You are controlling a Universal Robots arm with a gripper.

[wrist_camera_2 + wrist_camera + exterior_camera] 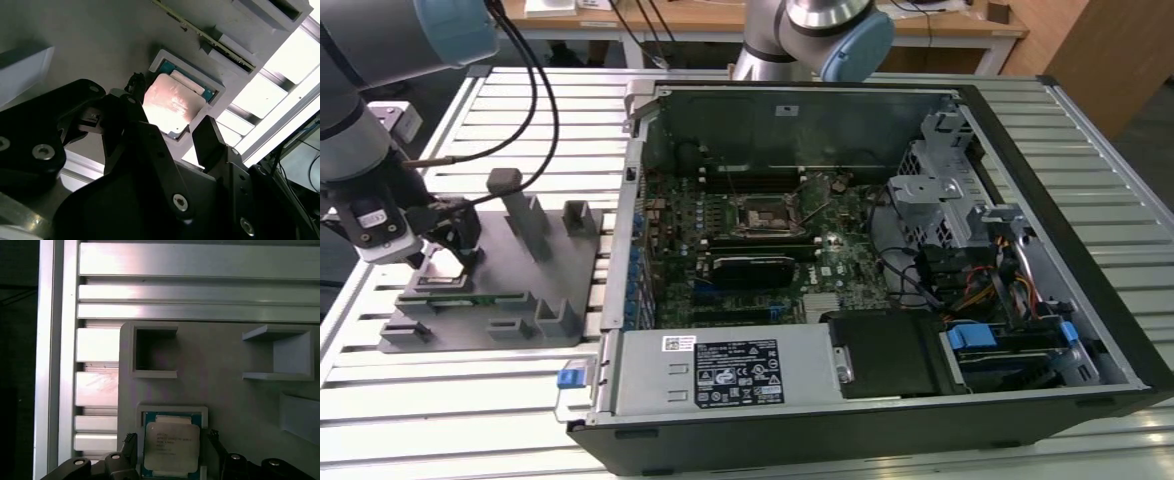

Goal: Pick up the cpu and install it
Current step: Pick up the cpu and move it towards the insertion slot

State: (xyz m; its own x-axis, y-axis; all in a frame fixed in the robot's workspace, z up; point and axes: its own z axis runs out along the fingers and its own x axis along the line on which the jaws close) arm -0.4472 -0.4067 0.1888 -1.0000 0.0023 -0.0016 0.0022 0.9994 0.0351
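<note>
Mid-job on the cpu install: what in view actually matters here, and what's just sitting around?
Belongs to the job:
- cpu, lying in its recess on the gray fixture
- claw, open, one finger on each side of the cpu
- motherboard socket

Just lying about:
- power supply
- drive cage
- cables

A robotics lab — slatted aluminium bench (454, 420), opened computer case (854, 440), grey parts fixture (494, 310) — wooden desks (707, 18) behind
</note>
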